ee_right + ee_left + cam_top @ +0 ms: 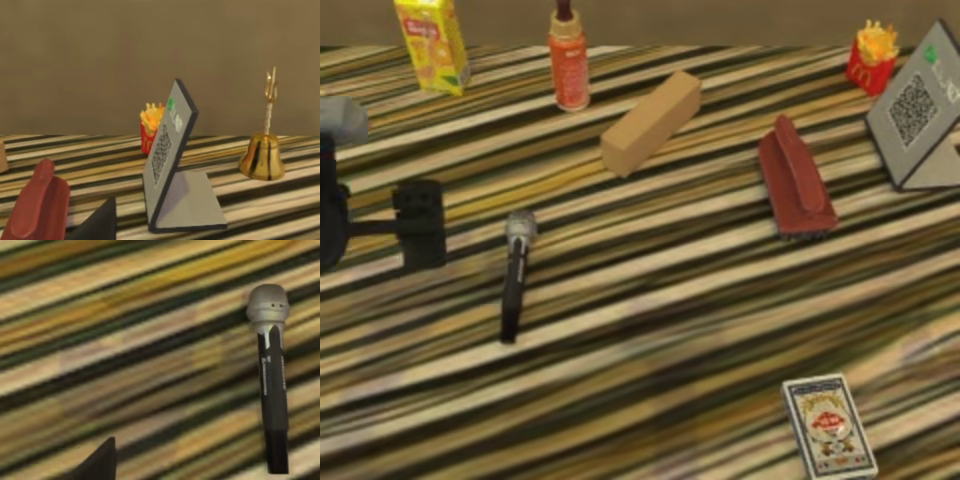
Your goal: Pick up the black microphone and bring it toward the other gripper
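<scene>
Microphone (515, 277) lies unheld, just beside left gripper (420, 224), open striped table (670, 330) around.

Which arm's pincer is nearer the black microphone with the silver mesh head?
Left. The left pincer hovers just left of the black microphone with the silver mesh head; the right pincer is outside the top view.

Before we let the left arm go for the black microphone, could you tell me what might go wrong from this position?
1. The left gripper sits beside the black microphone, not over it, so a straight descent would probably miss.
2. The microphone lies flat on the table; its slim, rounded handle could roll away from closing fingers.
3. The right gripper is outside the top view, its wrist camera facing the QR sign and bell, so the handover target is uncertain.
</scene>
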### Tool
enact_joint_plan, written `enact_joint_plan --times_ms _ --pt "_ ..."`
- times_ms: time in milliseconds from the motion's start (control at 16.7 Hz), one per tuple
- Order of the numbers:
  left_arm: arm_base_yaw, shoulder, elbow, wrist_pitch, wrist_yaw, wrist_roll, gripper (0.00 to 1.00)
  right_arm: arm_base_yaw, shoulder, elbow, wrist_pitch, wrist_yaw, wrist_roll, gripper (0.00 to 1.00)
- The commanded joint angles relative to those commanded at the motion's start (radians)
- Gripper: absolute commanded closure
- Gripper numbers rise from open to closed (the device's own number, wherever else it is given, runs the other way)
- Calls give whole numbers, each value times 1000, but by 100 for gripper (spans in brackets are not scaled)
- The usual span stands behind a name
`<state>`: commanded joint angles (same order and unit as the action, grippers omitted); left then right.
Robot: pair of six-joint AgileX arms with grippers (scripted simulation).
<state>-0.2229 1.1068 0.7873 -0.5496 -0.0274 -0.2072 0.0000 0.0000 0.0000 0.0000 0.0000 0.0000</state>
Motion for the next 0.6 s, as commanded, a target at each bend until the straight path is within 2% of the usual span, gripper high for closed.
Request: enact_joint_plan --times_ms 360,600 --pt "-109 518 374 -264 -11 -98 0 0 0 0 0 0 0 0" --pt "-158 752 550 -376 -15 -143 0 0 0 0 0 0 0 0"
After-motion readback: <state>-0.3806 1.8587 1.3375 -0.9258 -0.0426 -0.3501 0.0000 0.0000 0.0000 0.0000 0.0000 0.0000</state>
